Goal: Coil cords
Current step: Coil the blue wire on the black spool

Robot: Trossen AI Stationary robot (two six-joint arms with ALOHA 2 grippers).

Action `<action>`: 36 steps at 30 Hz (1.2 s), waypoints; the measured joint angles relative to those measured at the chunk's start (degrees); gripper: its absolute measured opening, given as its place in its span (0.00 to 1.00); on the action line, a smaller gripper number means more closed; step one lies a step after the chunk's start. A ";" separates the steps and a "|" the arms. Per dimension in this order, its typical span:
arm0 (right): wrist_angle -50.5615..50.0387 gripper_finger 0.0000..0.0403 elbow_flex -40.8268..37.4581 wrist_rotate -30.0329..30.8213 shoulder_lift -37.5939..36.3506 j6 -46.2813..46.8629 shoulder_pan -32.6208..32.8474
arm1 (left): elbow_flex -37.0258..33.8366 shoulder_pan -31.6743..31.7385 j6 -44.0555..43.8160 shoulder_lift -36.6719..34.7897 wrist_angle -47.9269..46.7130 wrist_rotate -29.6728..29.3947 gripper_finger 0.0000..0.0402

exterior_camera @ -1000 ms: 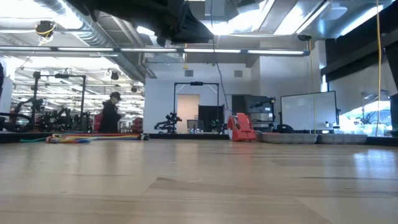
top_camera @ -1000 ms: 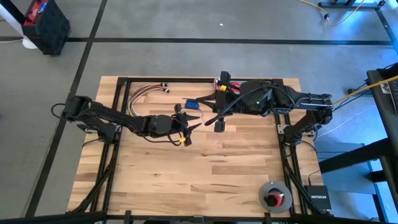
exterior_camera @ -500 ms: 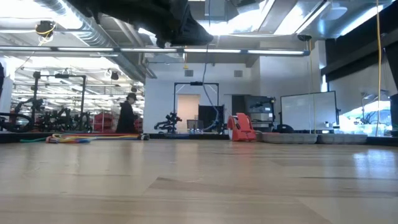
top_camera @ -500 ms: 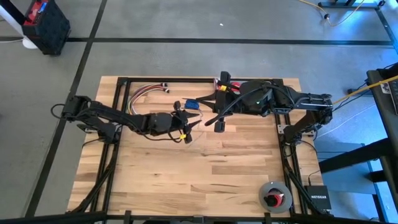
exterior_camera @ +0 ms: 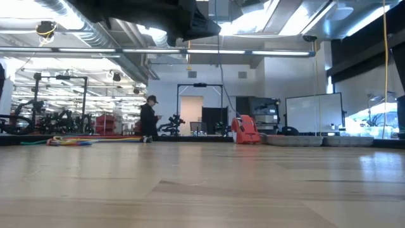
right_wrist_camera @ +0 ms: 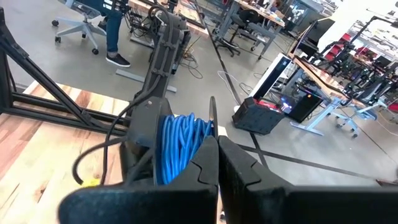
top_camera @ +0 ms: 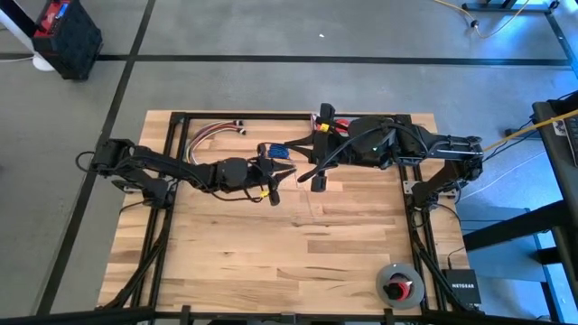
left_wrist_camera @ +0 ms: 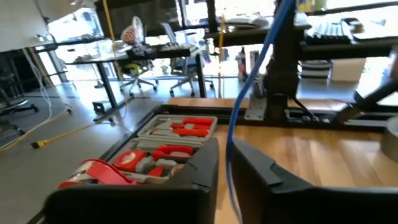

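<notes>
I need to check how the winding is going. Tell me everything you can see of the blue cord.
The cord is thin, blue and smooth, like plastic-coated wire. In the right wrist view many turns of it lie bundled at the tips of the shut right gripper. In the left wrist view one strand runs taut from between the left gripper's nearly closed fingers up and away. From above it shows as a blue patch between the two arms, above the table.
</notes>
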 joint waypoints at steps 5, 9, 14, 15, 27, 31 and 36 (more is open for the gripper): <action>0.02 0.00 0.00 0.00 0.00 0.00 0.00 | 0.00 1.58 0.35 0.48 -0.13 2.64 0.01; 0.02 0.00 0.00 0.00 0.00 0.00 0.00 | 0.00 1.68 0.38 0.46 0.42 2.72 0.00; -1.68 0.00 -0.04 -0.22 0.08 0.13 0.07 | 0.02 0.99 1.54 -1.71 -6.72 -4.57 0.00; -2.21 0.00 -0.07 -0.29 0.09 0.49 0.04 | 0.02 0.70 1.54 -2.79 -8.69 -6.09 0.00; -9.25 0.00 -2.62 1.02 2.97 4.66 0.00 | 0.02 -1.86 -2.70 -24.13 -34.57 -13.20 0.00; -8.95 0.00 -4.93 2.49 4.09 4.63 -0.02 | 0.02 -1.91 -4.04 -30.05 -40.05 -13.03 0.00; -8.93 0.00 -6.68 2.99 4.28 4.61 -0.02 | 0.00 -1.93 -5.98 -35.77 -45.85 -13.03 0.00</action>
